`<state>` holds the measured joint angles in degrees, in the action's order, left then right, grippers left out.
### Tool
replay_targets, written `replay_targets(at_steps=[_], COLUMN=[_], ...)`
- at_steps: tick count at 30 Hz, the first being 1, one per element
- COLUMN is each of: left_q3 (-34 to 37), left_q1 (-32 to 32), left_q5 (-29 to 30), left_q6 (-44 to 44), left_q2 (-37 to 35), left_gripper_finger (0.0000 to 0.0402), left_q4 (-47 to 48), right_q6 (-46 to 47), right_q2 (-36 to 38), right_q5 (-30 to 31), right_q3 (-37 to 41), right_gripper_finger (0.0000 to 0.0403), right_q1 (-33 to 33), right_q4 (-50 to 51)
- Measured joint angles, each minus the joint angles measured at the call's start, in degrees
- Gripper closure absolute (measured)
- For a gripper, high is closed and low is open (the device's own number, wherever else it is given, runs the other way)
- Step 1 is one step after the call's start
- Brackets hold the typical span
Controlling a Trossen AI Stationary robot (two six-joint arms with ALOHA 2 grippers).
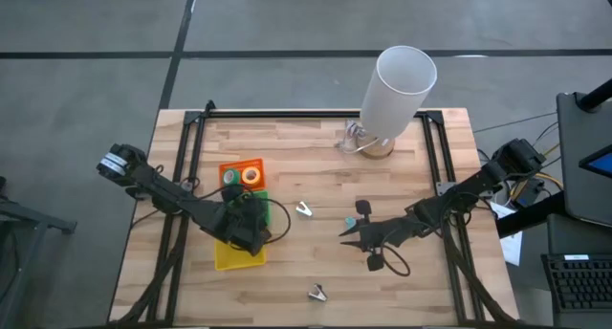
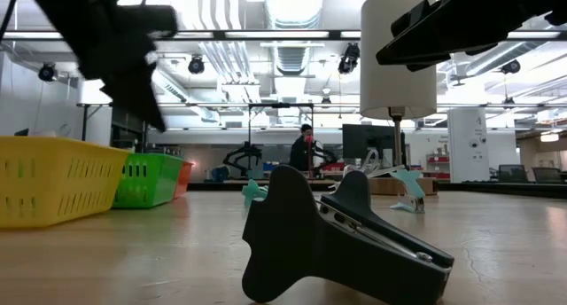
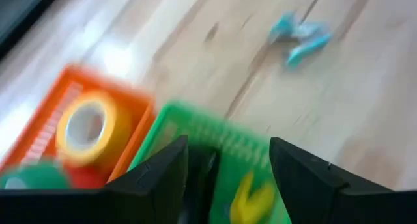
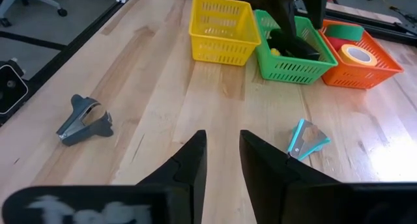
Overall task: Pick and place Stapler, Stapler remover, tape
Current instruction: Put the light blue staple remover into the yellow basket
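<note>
My left gripper [image 1: 247, 229] [image 3: 228, 178] hangs open over the green tray [image 4: 287, 64] [image 3: 195, 129]. A black oblong thing, seemingly the stapler [image 4: 296, 47], lies in that tray beside a yellow piece [image 3: 251, 198]. The orange tray [image 4: 365, 71] holds tape: a yellow roll [image 3: 85, 126] [image 4: 357, 55] and a green roll [image 4: 345, 32]. My right gripper [image 1: 346, 235] [image 4: 220, 159] is open above bare wood at mid-table. A teal staple remover [image 4: 307, 139] [image 1: 351, 218] lies just ahead of it, and a grey one [image 4: 85, 120] [image 1: 317, 293] lies near the table's near edge.
The yellow tray [image 4: 221, 28] [image 1: 234, 257] stands next to the green one, toward the near edge. A silver staple remover [image 1: 303, 209] lies between the trays and my right gripper. A tall white cylinder [image 1: 397, 85] stands at the far edge. Black frame rails [image 1: 186, 166] run along both sides.
</note>
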<state>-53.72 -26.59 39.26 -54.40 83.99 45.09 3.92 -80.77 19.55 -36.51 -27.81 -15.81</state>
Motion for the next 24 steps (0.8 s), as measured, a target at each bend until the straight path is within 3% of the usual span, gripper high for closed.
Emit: replay_targets(at_steps=[6,11,17,24], left_q3=[-0.45,-0.39,-0.34,-0.30], left_q1=[0.23,1.78,5.26,10.31], left_q5=[4.24,0.12,-1.50,-8.73], left_q6=[18.82,37.45,42.84,44.56], left_q2=[0.43,3.20,6.25,9.88], left_gripper_finger=[0.0186,0.0186,0.0186,0.0187], left_q4=[-20.81,-35.24,-37.51,-37.63], right_q6=[0.00,-0.09,0.46,0.19], right_q2=[0.00,0.00,0.00,-0.02], right_q5=[0.02,0.04,-0.07,-0.07], right_q3=[0.00,0.02,0.22,0.33], right_gripper_finger=[0.0316,0.0326,0.0334,0.0330], right_q1=[0.00,0.09,0.07,0.09], right_q4=[-0.67,-2.20,-2.31,-2.38])
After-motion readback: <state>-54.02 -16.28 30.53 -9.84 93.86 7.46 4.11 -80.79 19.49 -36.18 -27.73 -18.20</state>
